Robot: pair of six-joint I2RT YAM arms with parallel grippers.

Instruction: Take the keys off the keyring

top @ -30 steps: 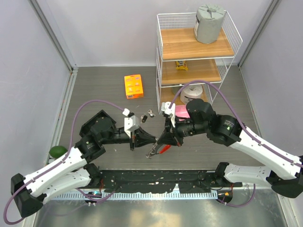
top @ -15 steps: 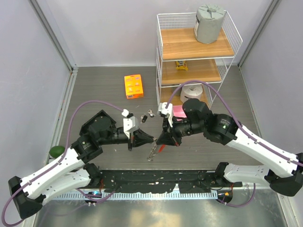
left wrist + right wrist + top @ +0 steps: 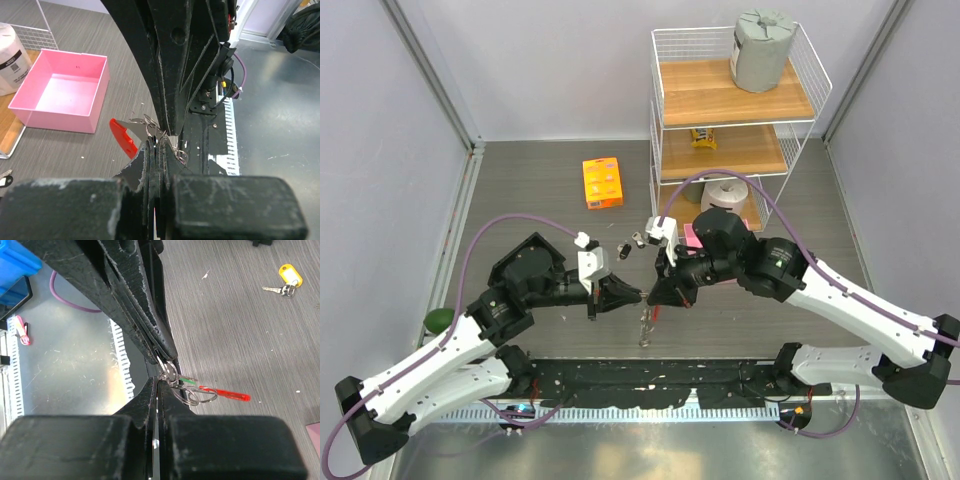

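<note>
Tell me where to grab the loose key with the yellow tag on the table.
Pinch the yellow tag from straight above, across its width: it lies flat on the table and is bulkier than the thin key blade beside it.

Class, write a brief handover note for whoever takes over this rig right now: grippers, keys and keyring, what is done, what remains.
Left gripper: shut on the keyring, which is held up between the two arms.
Right gripper: shut on the same ring from the opposite side.
The red strap and a green tag hang from the ring.
Done: a key with a yellow tag lies loose on the table.
Left: work off whatever keys remain on the ring.
</note>
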